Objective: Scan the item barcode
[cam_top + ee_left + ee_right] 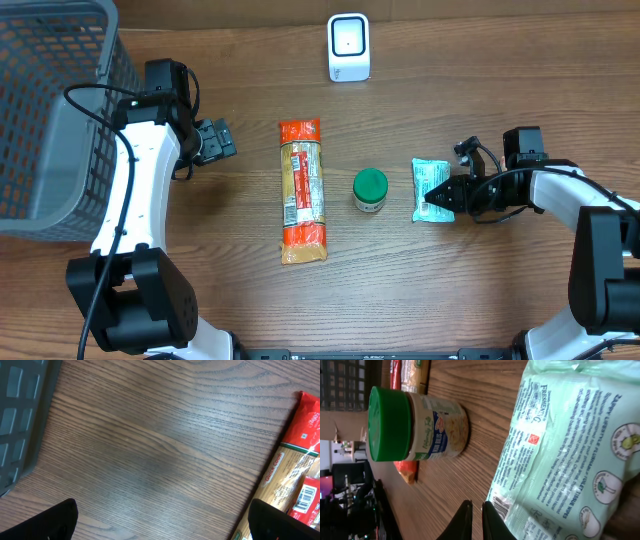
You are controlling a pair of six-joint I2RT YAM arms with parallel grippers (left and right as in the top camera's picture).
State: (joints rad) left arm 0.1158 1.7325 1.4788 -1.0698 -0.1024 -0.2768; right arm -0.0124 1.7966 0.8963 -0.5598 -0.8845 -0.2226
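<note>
Three items lie in a row on the wooden table: a long red-ended pasta pack point(302, 190), a small jar with a green lid point(370, 190) and a mint-green wipes pack point(431, 190). A white scanner point(348, 47) stands at the back. My right gripper point(432, 207) is shut at the wipes pack's near corner. In the right wrist view its tips point(477, 505) sit side by side against the edge of the wipes pack point(570, 450), beside a barcode point(500, 507); I see nothing between them. My left gripper point(162, 505) is open over bare wood, left of the pasta pack point(295, 480).
A grey mesh basket point(50, 120) fills the left back corner, and its wall point(20, 425) shows in the left wrist view. The jar point(415, 425) stands just left of the wipes pack. Bare wood lies between the left gripper point(215, 140) and the pasta.
</note>
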